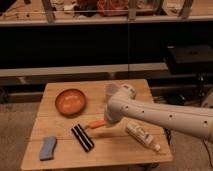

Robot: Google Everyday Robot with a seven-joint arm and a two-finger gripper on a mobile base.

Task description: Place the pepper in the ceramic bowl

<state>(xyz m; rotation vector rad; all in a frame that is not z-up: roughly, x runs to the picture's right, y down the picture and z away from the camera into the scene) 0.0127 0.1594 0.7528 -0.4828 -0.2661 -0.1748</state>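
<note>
Nearest me on the wooden counter I count one blue pad, lying flat at the near left corner. Just beyond it and to the right is one black-and-white striped bar, angled so its far end leans left. One white bottle lies on its side near the right, with its narrow end towards the near right edge.

In the middle of the counter, my hand sits at the end of the white arm, which comes in from the right. The hand is pressed together, pinching the one pepper by its right end; the wrist hides most of the fingers from me. The pepper's long axis runs roughly left to right. Its free end sticks out to the left and dips slightly towards me, aiming at the far end of the striped bar without touching it. It looks to be held well above the wood, with a dark shadow below it. I cannot tell which end carries the stem.

Farther back and to the left stands the one ceramic bowl, upright and well apart from the pepper. One translucent cup stands behind the arm, partly covered by it. Past the counter's far edge runs dark shelving
</note>
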